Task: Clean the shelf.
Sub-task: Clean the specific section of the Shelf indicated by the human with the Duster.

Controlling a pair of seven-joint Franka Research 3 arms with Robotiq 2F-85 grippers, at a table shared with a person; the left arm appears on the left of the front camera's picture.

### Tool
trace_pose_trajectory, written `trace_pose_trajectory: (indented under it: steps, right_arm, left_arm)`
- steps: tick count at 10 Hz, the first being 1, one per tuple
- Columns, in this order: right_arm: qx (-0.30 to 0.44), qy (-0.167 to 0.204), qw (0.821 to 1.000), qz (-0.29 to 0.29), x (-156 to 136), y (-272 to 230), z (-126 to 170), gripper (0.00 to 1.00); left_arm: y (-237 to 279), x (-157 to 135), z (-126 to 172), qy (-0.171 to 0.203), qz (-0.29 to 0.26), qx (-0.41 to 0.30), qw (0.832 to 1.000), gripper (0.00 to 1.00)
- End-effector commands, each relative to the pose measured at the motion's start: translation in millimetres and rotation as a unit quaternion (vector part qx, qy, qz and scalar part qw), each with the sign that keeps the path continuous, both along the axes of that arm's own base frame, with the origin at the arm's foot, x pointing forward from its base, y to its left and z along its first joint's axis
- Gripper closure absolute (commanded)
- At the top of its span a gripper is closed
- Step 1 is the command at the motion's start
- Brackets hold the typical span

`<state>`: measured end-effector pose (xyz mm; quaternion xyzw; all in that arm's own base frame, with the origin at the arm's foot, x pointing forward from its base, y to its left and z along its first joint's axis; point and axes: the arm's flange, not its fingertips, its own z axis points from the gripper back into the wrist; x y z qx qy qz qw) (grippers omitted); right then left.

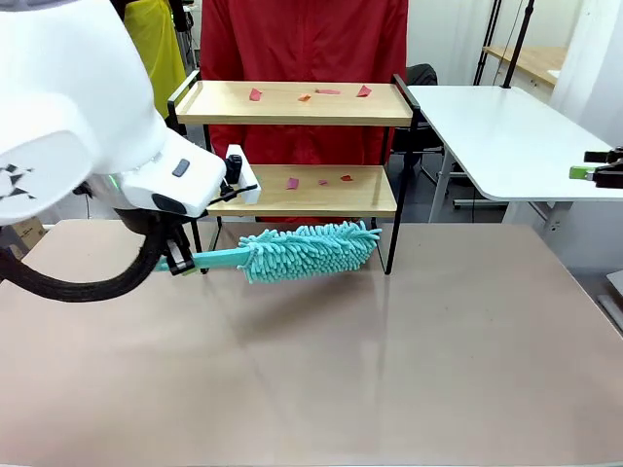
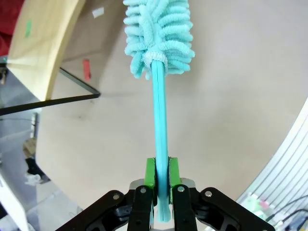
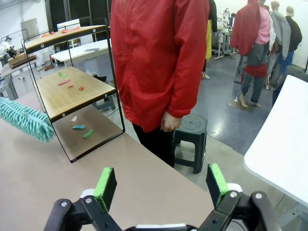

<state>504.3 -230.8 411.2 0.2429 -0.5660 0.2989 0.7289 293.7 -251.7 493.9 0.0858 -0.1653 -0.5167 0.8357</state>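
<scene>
The shelf (image 1: 297,102) stands at the far side of the tan table, with small red scraps on both wooden boards. A teal fluffy duster (image 1: 307,250) lies level in front of the lower board, well above the table. My left gripper (image 1: 180,261) is shut on its handle (image 2: 161,130), and the duster head (image 2: 159,33) points away from the fingers. My right gripper (image 3: 161,185) is open and holds nothing. It hovers off the shelf's (image 3: 72,91) right end and shows at the right edge of the front view (image 1: 587,163).
A person in a red jacket (image 3: 159,62) stands behind the shelf. Small scraps (image 3: 79,127) lie on the table under the shelf. A white table (image 1: 506,126) stands at the right, with a dark stool (image 3: 190,130) beside it. The near half of the tan table (image 1: 389,370) is bare.
</scene>
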Motion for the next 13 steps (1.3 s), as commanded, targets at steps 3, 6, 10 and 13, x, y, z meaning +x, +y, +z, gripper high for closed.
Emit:
trace_pose_trajectory:
  steps: [3, 6, 10, 13]
  right_arm:
    - [-0.001, 0.007, 1.0, -0.009, 1, 4, 4, 0.0]
    - [-0.001, 0.007, 1.0, -0.009, 1, 4, 4, 0.0]
    - [-0.001, 0.007, 1.0, -0.009, 1, 4, 4, 0.0]
    - [-0.001, 0.007, 1.0, -0.009, 1, 4, 4, 0.0]
  left_arm:
    - [-34, -16, -38, -0.022, 0.128, -0.096, 0.987, 0.87]
    - [-60, -2, -56, -0.041, 0.195, -0.141, 0.97, 0.87]
    - [-84, 19, -90, -0.034, 0.246, -0.215, 0.945, 0.87]
    - [-100, 31, -108, -0.041, 0.271, -0.261, 0.925, 0.87]
